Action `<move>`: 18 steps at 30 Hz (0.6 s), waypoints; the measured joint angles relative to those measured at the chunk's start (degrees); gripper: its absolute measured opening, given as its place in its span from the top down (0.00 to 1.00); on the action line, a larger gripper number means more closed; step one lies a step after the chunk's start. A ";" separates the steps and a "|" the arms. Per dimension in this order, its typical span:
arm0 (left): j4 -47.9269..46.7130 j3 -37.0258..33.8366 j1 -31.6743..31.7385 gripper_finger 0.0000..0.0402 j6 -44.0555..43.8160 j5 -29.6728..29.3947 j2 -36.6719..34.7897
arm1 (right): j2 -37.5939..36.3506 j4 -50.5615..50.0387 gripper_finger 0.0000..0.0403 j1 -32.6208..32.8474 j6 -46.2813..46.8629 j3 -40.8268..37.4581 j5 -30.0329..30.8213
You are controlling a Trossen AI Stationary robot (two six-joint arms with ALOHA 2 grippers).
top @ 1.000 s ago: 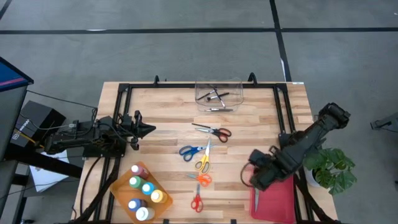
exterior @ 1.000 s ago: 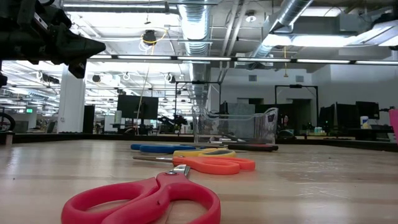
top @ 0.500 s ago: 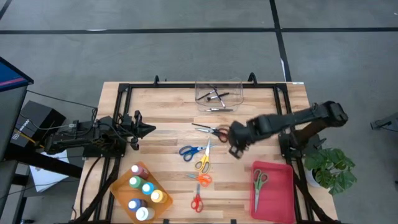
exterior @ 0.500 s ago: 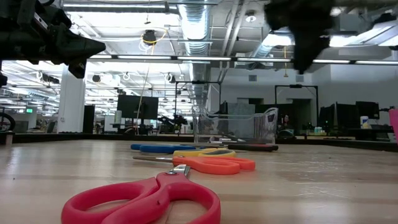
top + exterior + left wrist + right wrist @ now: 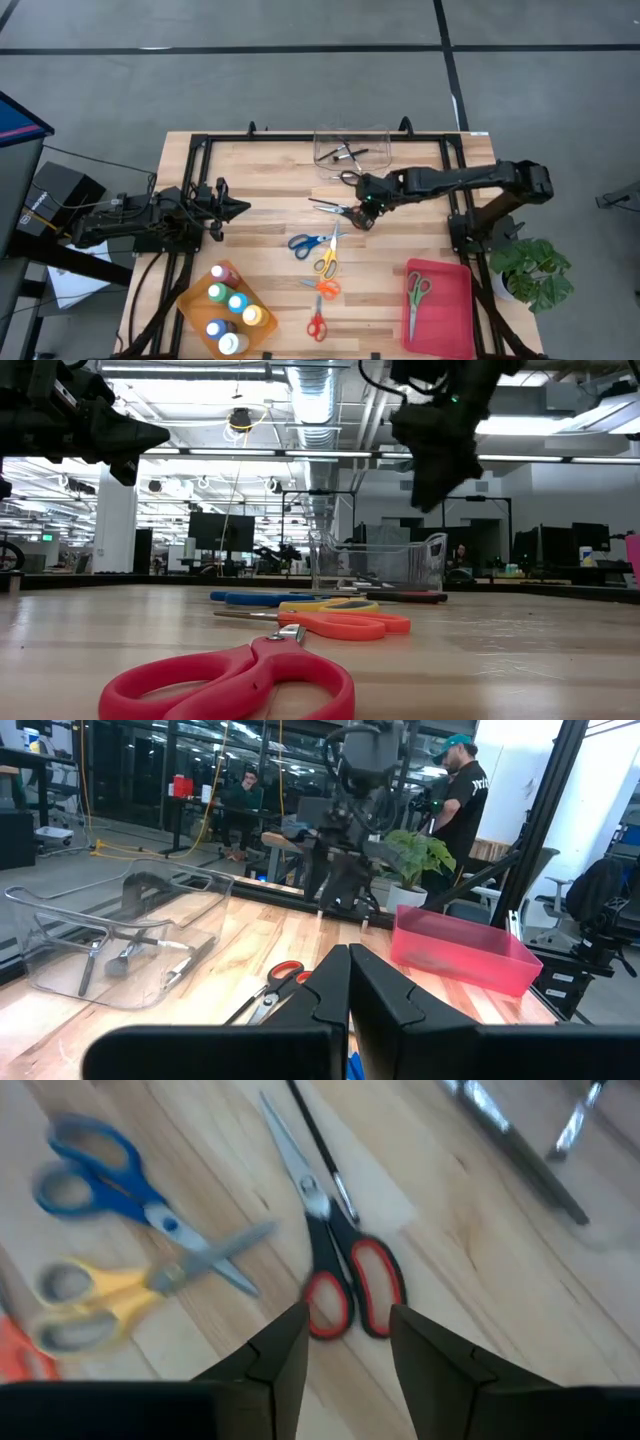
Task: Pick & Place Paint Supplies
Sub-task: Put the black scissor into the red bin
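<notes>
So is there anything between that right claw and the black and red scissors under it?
Nothing visible. The right gripper hangs open just above the black and red scissors, with only air between its fingers and the handles. A thin dark brush lies alongside the blades, not over the handles.

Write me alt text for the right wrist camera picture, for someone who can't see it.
The right gripper, its two dark fingers apart, hangs over black scissors with red-lined handles lying on the wooden table. A thin dark brush lies alongside the blades, with blue scissors and yellow scissors crossing off to one side.
</notes>
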 joint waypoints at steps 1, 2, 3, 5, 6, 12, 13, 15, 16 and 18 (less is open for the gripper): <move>0.00 0.00 -0.02 1.00 0.00 0.02 0.00 | 0.42 1.09 0.66 0.11 -0.34 -0.34 0.00; 0.00 0.00 0.00 1.00 0.00 0.02 0.00 | 1.51 3.89 0.66 0.43 -0.44 -0.46 0.03; 0.00 0.00 -0.01 1.00 0.00 0.02 0.00 | 2.52 5.58 0.66 0.67 -0.55 -0.73 -0.10; 0.02 0.00 0.00 1.00 0.00 0.00 0.00 | 4.69 4.45 0.66 0.92 -1.84 -1.53 -0.19; 0.09 0.00 -0.02 1.00 0.00 0.02 0.00 | 6.18 6.86 0.66 1.21 -2.71 -1.36 -0.45; 2.26 0.02 -0.02 1.00 0.02 0.00 0.00 | 15.01 10.43 0.66 1.50 -5.91 -1.23 -4.22; 2.40 0.04 -0.02 1.00 0.00 0.00 0.00 | 16.01 10.48 0.66 1.47 -6.02 -1.23 -4.80; 2.96 0.04 -0.02 1.00 0.00 0.02 0.00 | 17.71 10.16 0.66 1.34 -6.40 -1.21 -5.67; 3.52 0.04 -0.02 1.00 0.00 0.00 0.00 | 18.38 10.07 0.66 1.33 -6.45 -1.23 -5.81; 3.42 0.04 -0.02 1.00 0.00 0.01 0.00 | 19.24 10.15 0.66 1.32 -6.61 -1.23 -5.86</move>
